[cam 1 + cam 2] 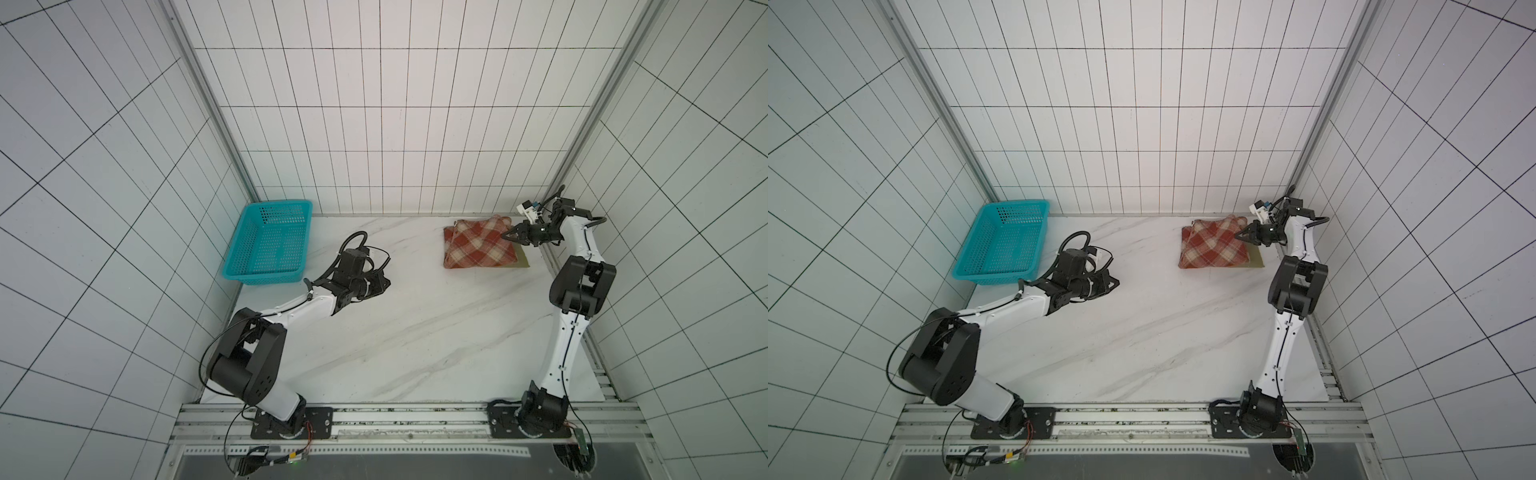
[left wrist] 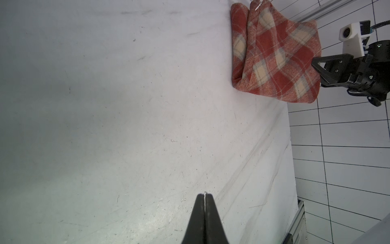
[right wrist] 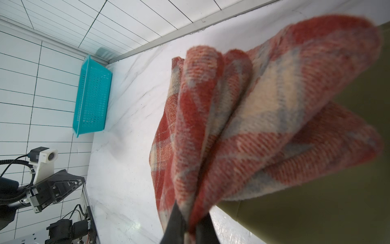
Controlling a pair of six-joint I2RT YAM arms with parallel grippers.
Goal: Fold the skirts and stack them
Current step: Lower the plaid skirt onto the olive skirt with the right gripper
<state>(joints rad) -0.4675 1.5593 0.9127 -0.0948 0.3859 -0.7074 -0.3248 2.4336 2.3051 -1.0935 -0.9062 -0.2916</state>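
The folded plaid skirt [image 1: 480, 246] lies on the olive skirt [image 1: 523, 262], of which only a thin strip shows past the plaid edge, just below the right pincer [image 1: 508, 236] in both top views. In the right wrist view the plaid skirt [image 3: 253, 126] bulges in thick rolled layers straight ahead of the right pincer [image 3: 190, 224]. Its two dark fingers [image 3: 175, 221] are drawn narrow, with a fold of plaid cloth pinched between them. The olive skirt [image 3: 337, 200] spreads flat beside and under that fold. The plaid skirt stays in a compact folded pile by the right pincer; the left pincer [image 1: 384, 284] is well apart from both skirts. In the left wrist view the left pincer [image 2: 205, 196] has its jaws pressed together on nothing, above bare counter. The teal basket [image 1: 262, 276] stands near the left pincer, on the side away from the skirts.
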